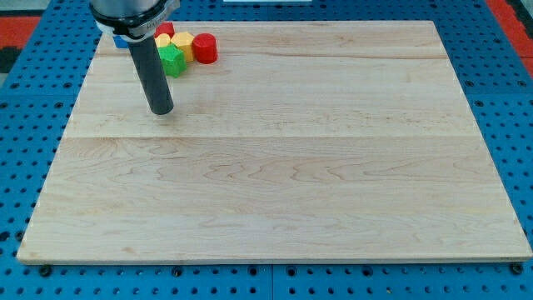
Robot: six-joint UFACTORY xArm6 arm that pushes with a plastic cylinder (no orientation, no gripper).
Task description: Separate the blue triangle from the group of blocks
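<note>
- Our tip [161,111], the dark rod's lower end, rests on the pale wooden board [275,167], touching no block.
- The blue triangle block [122,37] peeks out behind the rod, beside the green block [172,60], yellow block [182,44] and red cylinder [206,48].

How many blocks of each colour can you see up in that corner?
Red: 2, a red cylinder and a red block
Yellow: 2, at and
Green: 1
Blue: 1, a sliver behind the rod
Total: 6
My tip is below them.
</note>
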